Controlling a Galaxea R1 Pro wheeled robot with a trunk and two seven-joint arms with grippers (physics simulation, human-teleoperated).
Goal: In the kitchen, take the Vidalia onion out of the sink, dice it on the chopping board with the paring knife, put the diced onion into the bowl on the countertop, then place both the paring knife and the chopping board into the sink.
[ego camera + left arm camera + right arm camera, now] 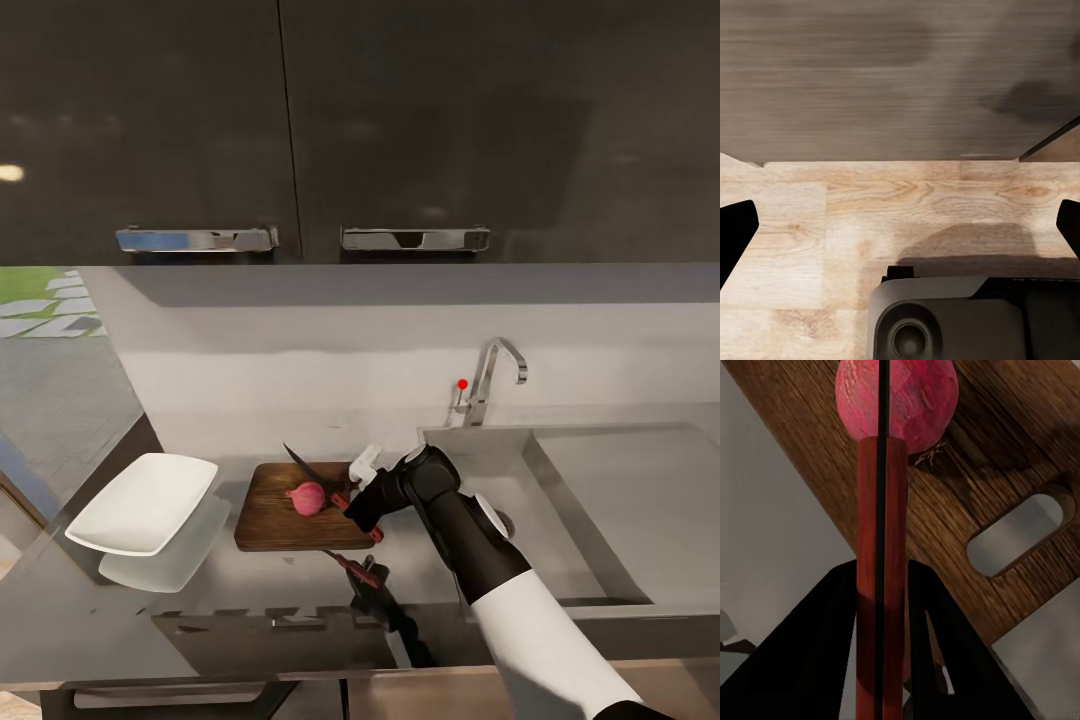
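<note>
The Vidalia onion (308,498) lies whole on the chopping board (270,520), which rests on the countertop (90,610) left of the sink (620,500). My right gripper (356,503) is shut on the paring knife (300,464) by its red handle, at the board's right edge. The dark blade rises over the onion. In the right wrist view the gripper (881,574) clamps the knife (881,510), its blade edge-on across the onion (919,397) above the board (1005,465). The white bowl (145,502) stands left of the board. My left gripper (900,229) hangs open over the floor.
A chrome tap (492,385) with a red knob stands behind the sink. Dark wall cabinets (300,130) with metal handles hang above. In the left wrist view there are wooden floor (870,217), a dark cabinet front (892,75) and the robot's base (967,319).
</note>
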